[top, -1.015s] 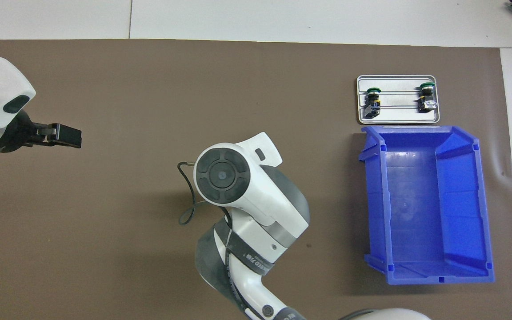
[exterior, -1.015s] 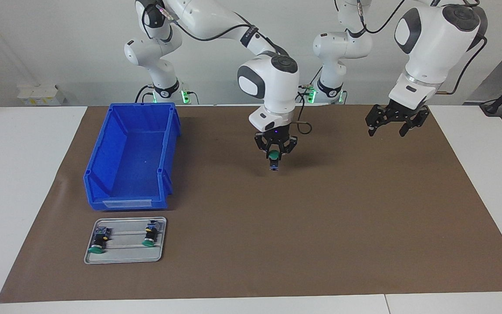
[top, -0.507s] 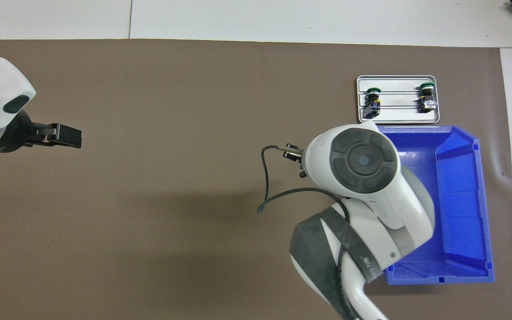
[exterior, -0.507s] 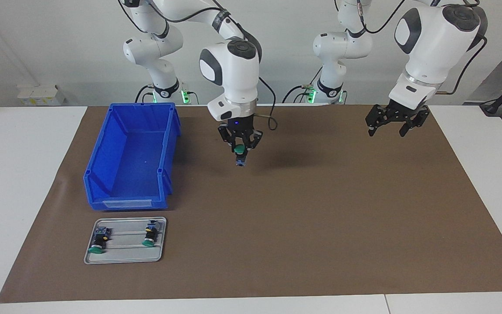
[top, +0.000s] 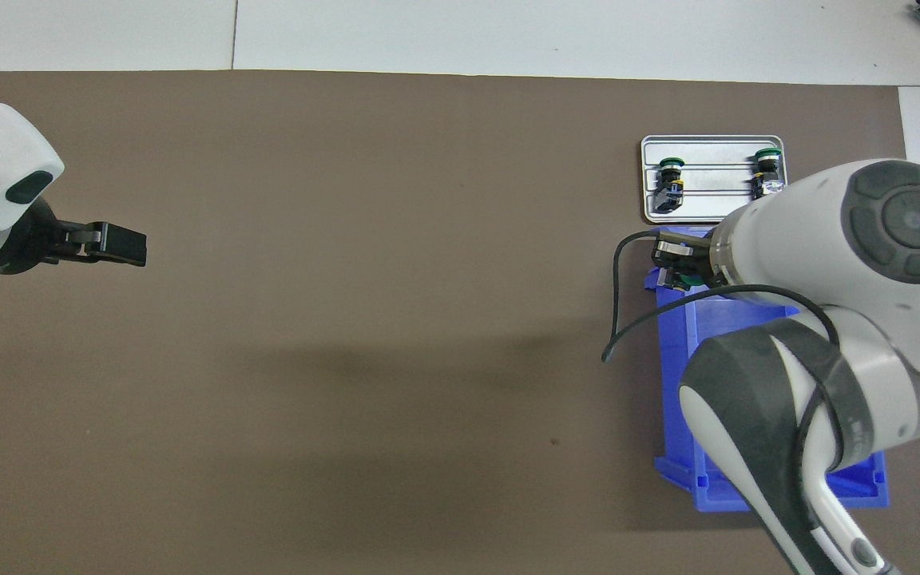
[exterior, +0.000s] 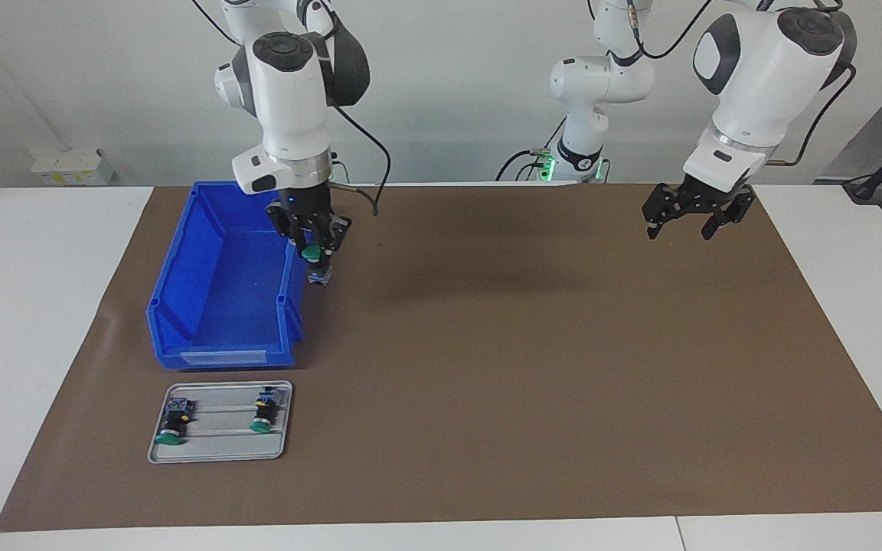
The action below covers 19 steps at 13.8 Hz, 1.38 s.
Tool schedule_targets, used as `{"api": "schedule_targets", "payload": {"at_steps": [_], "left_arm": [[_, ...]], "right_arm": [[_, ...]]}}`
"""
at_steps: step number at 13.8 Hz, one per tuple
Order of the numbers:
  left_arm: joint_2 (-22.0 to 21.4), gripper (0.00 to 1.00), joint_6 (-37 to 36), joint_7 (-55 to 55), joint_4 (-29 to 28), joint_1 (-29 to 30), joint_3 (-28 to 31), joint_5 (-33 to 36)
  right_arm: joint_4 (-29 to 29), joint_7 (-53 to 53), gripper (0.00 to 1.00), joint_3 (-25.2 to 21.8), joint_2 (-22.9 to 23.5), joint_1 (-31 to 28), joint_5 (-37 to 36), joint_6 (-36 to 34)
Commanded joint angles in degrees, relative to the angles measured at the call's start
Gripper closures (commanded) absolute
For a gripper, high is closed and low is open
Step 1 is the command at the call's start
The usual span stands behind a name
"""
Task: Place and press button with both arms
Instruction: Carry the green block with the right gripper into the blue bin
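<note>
We are seeing the right gripper hanging in the air with its fingers clamped on the button, whose green cap is sitting up between the fingers while its black body and bluish base are pointing down below them. Directly under this gripper is the side wall of the blue bin that faces the middle of the table, so the button is hovering over that rim, touching neither the bin nor the brown mat. In the overhead view the right gripper is peeking out from under the arm's white wrist, over the bin's corner that lies closest to the grey tray. That grey tray is lying on the mat just beside the bin, farther from the robots than it, and we are counting two other green-capped buttons lying on their sides in it, well below and apart from the gripper. The left gripper is waiting in the air over the mat toward the left arm's end of the table, its fingers spread apart and holding nothing; the overhead view is showing the left gripper side-on.
</note>
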Motion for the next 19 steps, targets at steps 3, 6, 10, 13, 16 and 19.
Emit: {"api": "schedule_targets", "payload": {"at_steps": [3,6,10,13,16,19], "left_arm": [[-1.8,0.0,0.4,0.1,-1.8,0.6,-0.3,-0.6],[-1.8,0.0,0.4,0.1,-1.8,0.6,-0.3,-0.6],[-1.8,0.0,0.4,0.1,-1.8,0.6,-0.3,-0.6],[-1.8,0.0,0.4,0.1,-1.8,0.6,-0.3,-0.6],[-1.8,0.0,0.4,0.1,-1.8,0.6,-0.3,-0.6],[-1.8,0.0,0.4,0.1,-1.8,0.6,-0.3,-0.6]], "right_arm": [[-5.3,-12.6,1.0,0.6,-2.1,-9.6,2.4,2.4],[-8.4,-17.0,1.0,0.6,-1.3,-13.4,3.0,6.9],[-10.5,-17.5,1.0,0.6,4.0,-15.8,3.0,14.1],[-10.7,-17.1,1.0,0.5,8.1,-16.0,3.0,18.4],[-11.8,-17.1,1.0,0.5,10.4,-15.5,3.0,22.2],[-12.1,-17.9,1.0,0.5,11.7,-15.6,3.0,22.8]]}}
